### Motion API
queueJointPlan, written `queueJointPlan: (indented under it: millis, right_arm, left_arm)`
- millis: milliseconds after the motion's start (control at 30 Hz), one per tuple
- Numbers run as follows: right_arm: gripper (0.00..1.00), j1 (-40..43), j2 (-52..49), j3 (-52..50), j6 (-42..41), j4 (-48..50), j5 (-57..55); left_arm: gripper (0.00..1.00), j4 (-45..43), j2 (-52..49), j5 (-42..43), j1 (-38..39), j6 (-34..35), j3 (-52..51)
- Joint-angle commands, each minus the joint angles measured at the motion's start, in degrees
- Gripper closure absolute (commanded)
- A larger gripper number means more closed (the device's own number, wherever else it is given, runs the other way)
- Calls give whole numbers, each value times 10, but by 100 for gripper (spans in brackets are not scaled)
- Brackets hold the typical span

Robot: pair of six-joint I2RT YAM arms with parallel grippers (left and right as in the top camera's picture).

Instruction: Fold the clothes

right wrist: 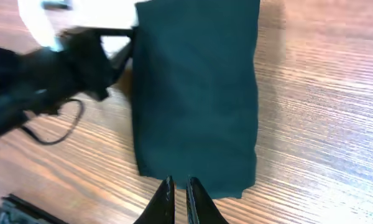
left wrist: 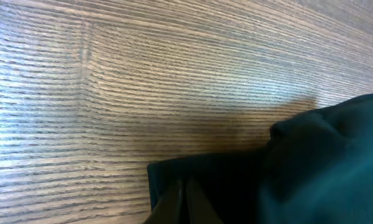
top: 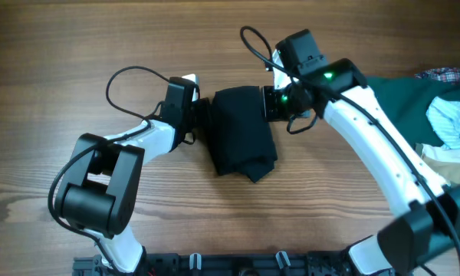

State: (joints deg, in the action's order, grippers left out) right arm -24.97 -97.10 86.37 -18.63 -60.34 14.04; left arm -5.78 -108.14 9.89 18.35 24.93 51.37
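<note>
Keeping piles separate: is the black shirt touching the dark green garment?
Apart. The overhead view shows bare tabletop between the black shirt and the dark green garment.

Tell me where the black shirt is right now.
Overhead view: the folded black shirt lies mid-table, between the left gripper at its left edge and the right gripper at its right edge, left of the green garment.

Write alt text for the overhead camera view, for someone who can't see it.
A black shirt, folded into a compact bundle, lies on a wooden table, with the left gripper and right gripper at its opposite edges. A dark green garment and paler clothes are heaped at frame right.
</note>
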Motion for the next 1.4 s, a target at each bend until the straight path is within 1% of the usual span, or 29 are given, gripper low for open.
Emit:
queueJointPlan:
  millis: [0,133,300,333,400,467,500,533,567,600,633,667,700,733,767,800,900,933,1000,1067,1133,1233,1367]
  right_arm:
    - [92,-2,-77,-13,58,25,5]
    - [95,-2,-181,-16,96,29,56]
    - [95,-2,-275,-17,111,8,37]
    - [95,-2,-287,-16,112,3,11]
    - [95,-2,-287,-16,111,-6,4]
    - [94,-2,-268,-14,111,-5,3]
    - [89,-2,-239,-10,112,-5,4]
    - [86,-2,-211,-8,113,-4,3]
    - [80,-2,-175,-7,116,1,3]
    - [72,-2,-153,-7,116,4,3]
    - [57,-2,-115,-7,116,12,3]
    - [35,-2,-86,-7,116,19,3]
    - [16,-2,-40,-7,111,32,3]
    - [12,-2,-14,-7,109,40,1]
    - [3,-2,8,-7,109,47,1]
    - [1,-2,30,-7,105,53,-1]
    - [1,-2,56,-7,94,56,-6]
    - [0,-2,59,-7,94,56,-6]
    - [1,-2,59,-7,94,54,-5]
    - [0,-2,59,-8,94,52,-5]
    - [1,-2,59,-8,94,49,-6]
    - [0,-2,59,-8,94,46,-6]
    - [1,-2,59,-8,94,45,-5]
  left_arm:
    - [96,5,-6,12,2,8,-5]
    - [96,18,-6,12,5,8,-5]
    - [96,34,-6,12,4,8,-5]
    - [96,40,-4,17,4,8,-5]
    - [96,66,8,25,3,8,-5]
    - [89,96,30,25,-3,9,-5]
    - [82,128,58,26,-11,14,-3]
    - [71,154,87,27,-22,22,-3]
    - [60,184,119,28,-35,35,-3]
    - [18,207,146,28,-47,50,-3]
    - [0,229,174,30,-60,66,-3]
    - [0,246,202,41,-73,71,-3]
    - [0,266,245,72,-93,71,-4]
    - [0,275,266,95,-100,71,-4]
    - [0,285,279,117,-102,70,-4]
    - [0,296,284,135,-100,70,-4]
    - [0,328,267,208,-84,71,-9]
    - [0,332,253,217,-73,74,-15]
    - [0,328,226,216,-57,102,-26]
    - [0,322,195,216,-50,132,-35]
    - [0,320,162,218,-50,145,-37]
    - [0,288,113,231,-48,145,-37]
    - [0,217,44,285,-36,143,-37]
